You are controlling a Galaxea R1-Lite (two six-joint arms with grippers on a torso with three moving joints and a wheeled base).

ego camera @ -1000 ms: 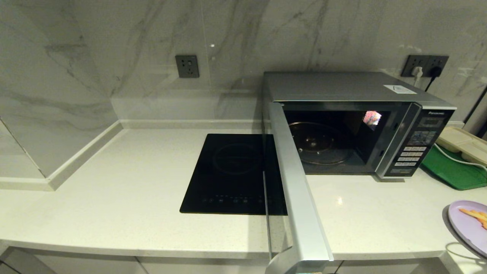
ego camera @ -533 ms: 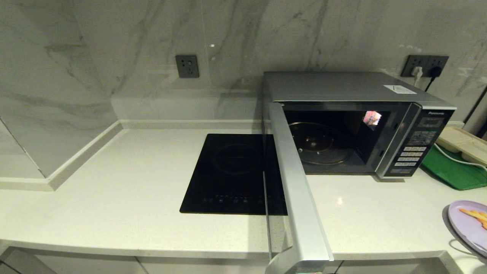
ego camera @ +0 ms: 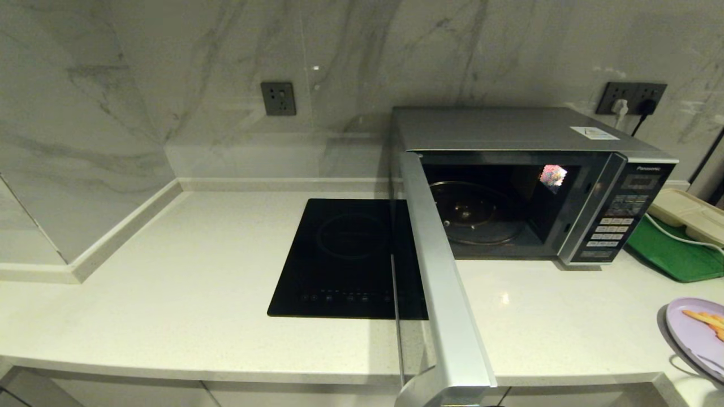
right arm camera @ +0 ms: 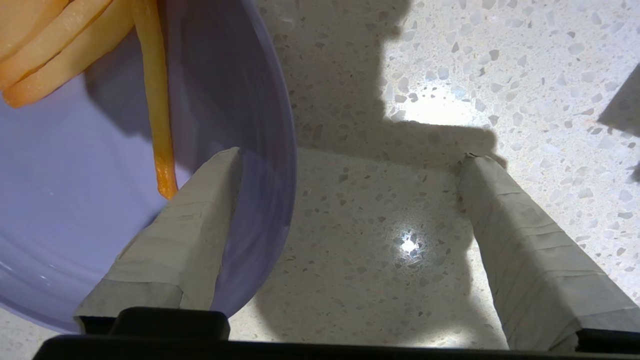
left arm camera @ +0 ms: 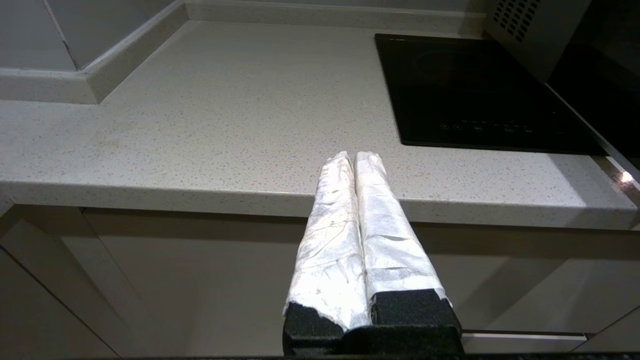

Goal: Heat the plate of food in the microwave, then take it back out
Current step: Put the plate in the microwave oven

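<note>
Reading "Panasonic" on the open microwave [ego camera: 531, 186], right tool [right arm camera: 350, 170] spread

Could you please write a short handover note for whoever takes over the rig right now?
Right hand: open, low over the counter, straddling the rim of the plate of food; one finger lies over the plate's inside, the other beyond its edge. Nothing is gripped.
Left hand: shut, empty, parked off the counter's front edge.
Plate of food: on the counter at the near right, in front and to the right of the microwave.
Done: microwave door is wide open, turntable bare.
Left: grip the plate, put it in, shut the door, heat, take it out.
</note>
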